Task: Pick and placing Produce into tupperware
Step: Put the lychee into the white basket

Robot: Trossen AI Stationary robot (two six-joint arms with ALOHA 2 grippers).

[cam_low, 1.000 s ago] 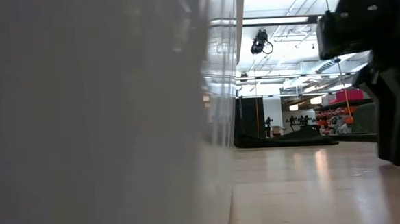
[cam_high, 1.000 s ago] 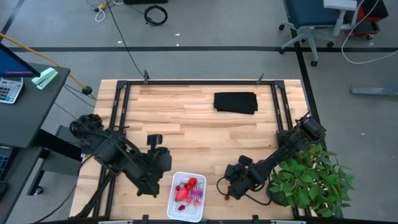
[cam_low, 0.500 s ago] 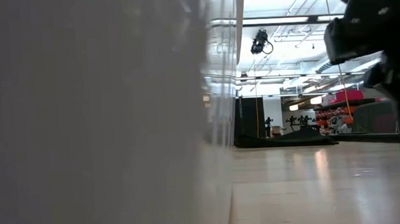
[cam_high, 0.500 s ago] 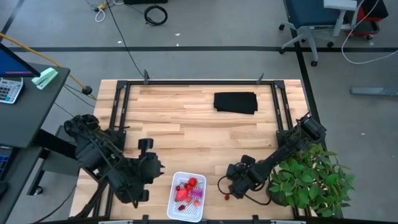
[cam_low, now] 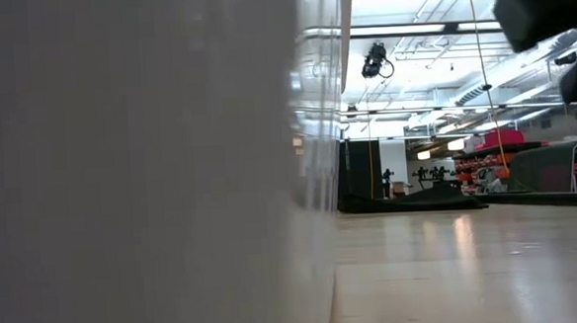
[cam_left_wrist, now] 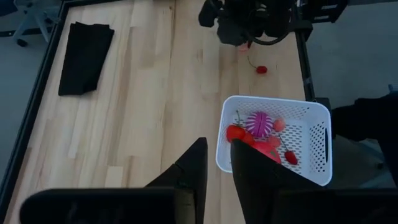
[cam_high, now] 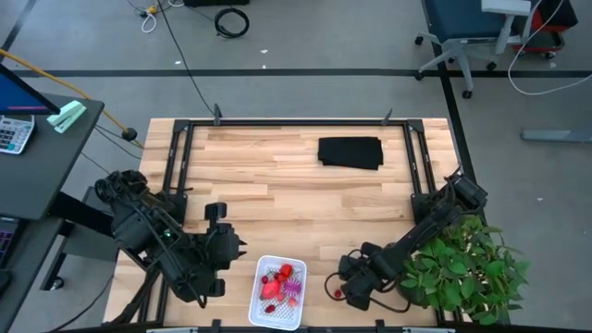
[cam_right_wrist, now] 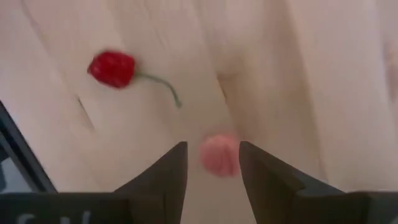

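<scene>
Meanwhile the left end effector (cam_high: 239, 244), fingers near-closed and empty, has retreated left of the tupperware (cam_high: 278, 292) holding produce (cam_high: 280, 282), while the right end effector (cam_right_wrist: 212, 163), higher than before, straddles a pink piece (cam_right_wrist: 219, 154) without gripping, beside a red pepper (cam_right_wrist: 112, 68).

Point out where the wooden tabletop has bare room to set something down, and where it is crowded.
Bare: the wide middle between the flat black folded cloth and the small white plastic tupperware, plus the strip left of the cloth. Crowded: the near edge, where the left gripper, tupperware, small red stemmed produce, right gripper and green leafy potted plant sit.
</scene>
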